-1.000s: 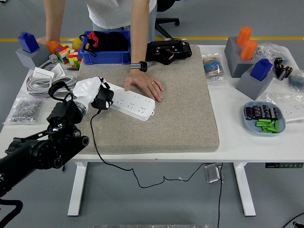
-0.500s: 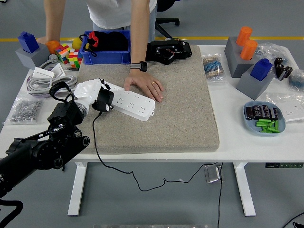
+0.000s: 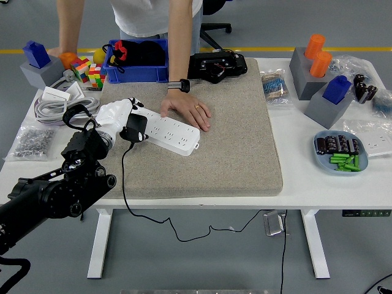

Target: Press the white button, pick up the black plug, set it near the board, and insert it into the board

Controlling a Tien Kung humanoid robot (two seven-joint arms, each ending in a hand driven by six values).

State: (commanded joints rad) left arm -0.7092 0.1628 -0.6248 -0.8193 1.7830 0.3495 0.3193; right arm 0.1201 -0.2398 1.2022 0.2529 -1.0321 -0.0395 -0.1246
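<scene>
While a person's hand [image 3: 187,111] steadies the white board [image 3: 168,131] on the mat, the left hand [image 3: 116,119] opens around the black plug [image 3: 134,128] at the board's left end.

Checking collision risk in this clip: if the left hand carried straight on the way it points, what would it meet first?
The left hand, open around the black plug, points right along the white power strip. It would likely press the plug into the strip first; the person's hand resting there comes next.
</scene>
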